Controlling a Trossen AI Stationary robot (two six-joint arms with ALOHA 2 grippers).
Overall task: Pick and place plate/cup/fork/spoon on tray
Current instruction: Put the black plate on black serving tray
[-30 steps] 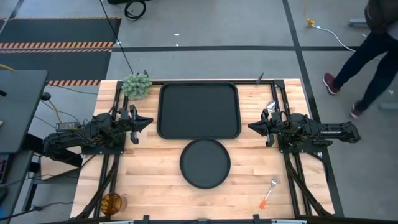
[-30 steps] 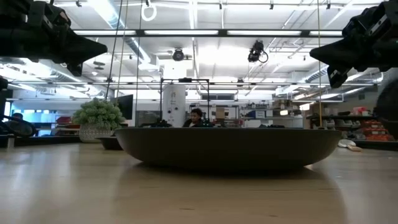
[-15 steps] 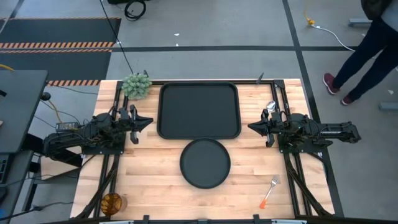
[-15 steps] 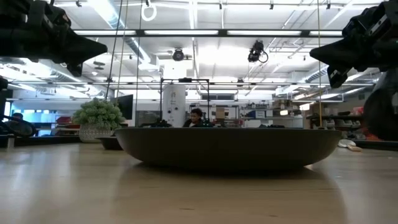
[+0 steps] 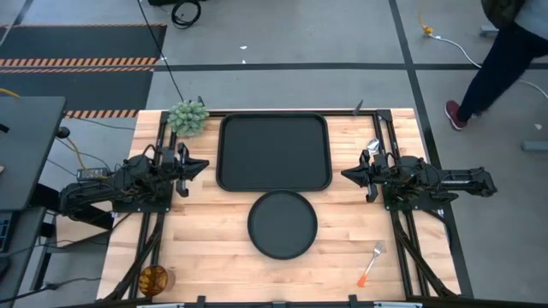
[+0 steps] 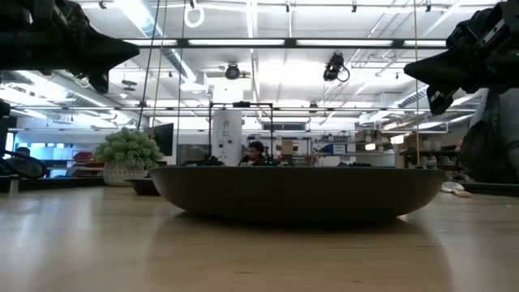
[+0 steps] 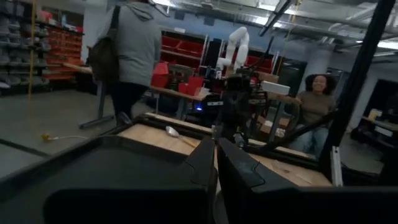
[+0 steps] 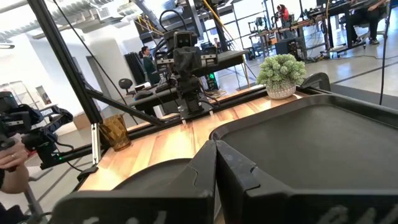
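Left gripper [image 5: 199, 165]: hovering at the left of the high view, just left of the tray's left edge, its fingers [image 7: 205, 163] lying together.
Right gripper [image 5: 349, 174]: hovering at the right of the high view, just right of the tray's right edge, its fingertips pressing together as the right wrist view [image 8: 216, 163] is showing.
Count: one tray, one plate, one cup, one fork, one spoon, one plant ball, two arms.
Tray [image 5: 274, 152]: lying at the upper centre of the high view, between the two grippers, holding nothing.
Plate [image 5: 282, 225]: sitting just below the tray in the high view, touching it, below and between both grippers.
Cup [image 5: 154, 278]: standing at the lower left corner of the table, well below the left gripper.
Fork [image 5: 372, 263]: lying at the lower right of the table, well below the right gripper, tines pointing up-right.
Spoon [image 5: 372, 145]: lying at the upper right, just above the right arm, near its gripper.
Plant ball [image 5: 188, 116]: sitting at the upper left, beside the tray's top-left corner.
Low view only: plate [image 6: 297, 192] filling the middle of the frame, both arms hanging above the table in the upper corners.
Left wrist view only: spoon [image 7: 176, 134] seen across the tray [image 7: 93, 168], a person walking beyond the table, another sitting.
Right wrist view only: cup [image 8: 115, 131] showing amber at the table's far edge.
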